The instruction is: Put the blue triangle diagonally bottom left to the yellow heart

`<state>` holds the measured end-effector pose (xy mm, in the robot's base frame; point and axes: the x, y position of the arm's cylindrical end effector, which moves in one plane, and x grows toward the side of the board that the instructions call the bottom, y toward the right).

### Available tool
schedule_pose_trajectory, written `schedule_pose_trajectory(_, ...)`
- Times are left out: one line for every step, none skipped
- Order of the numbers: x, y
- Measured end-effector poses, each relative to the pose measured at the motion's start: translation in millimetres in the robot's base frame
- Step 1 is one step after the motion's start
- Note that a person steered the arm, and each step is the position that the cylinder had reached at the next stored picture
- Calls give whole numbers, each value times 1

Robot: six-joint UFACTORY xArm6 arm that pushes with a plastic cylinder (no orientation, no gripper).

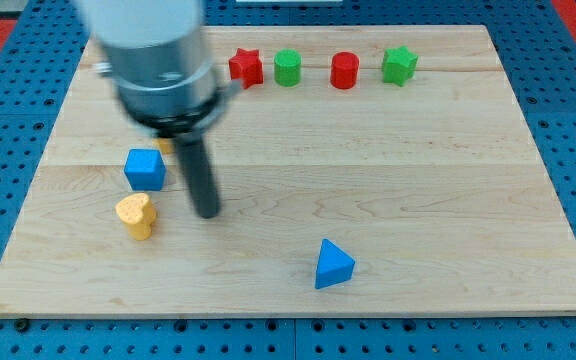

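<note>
The blue triangle (333, 265) lies near the view's bottom, a little right of centre, on the wooden board (388, 170). The yellow heart (136, 214) sits at the lower left of the board. My tip (207, 212) rests on the board just right of the yellow heart and far to the left of the blue triangle, touching neither. A blue cube (145, 169) stands just above the yellow heart, left of the rod.
Along the view's top stand a red star (246, 67), a green cylinder (287, 68), a red cylinder (344, 71) and a green star (399, 65). A yellow-orange block (164, 145) is mostly hidden behind the arm, above the blue cube.
</note>
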<state>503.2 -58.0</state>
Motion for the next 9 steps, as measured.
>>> schedule_pose_trajectory(0,84)
schedule_pose_trajectory(28,163)
schedule_pose_trajectory(89,190)
schedule_pose_trajectory(101,127)
schedule_pose_trajectory(82,114)
schedule_pose_trajectory(55,114)
schedule_pose_trajectory(52,93)
schedule_pose_trajectory(39,83)
schedule_pose_trajectory(34,64)
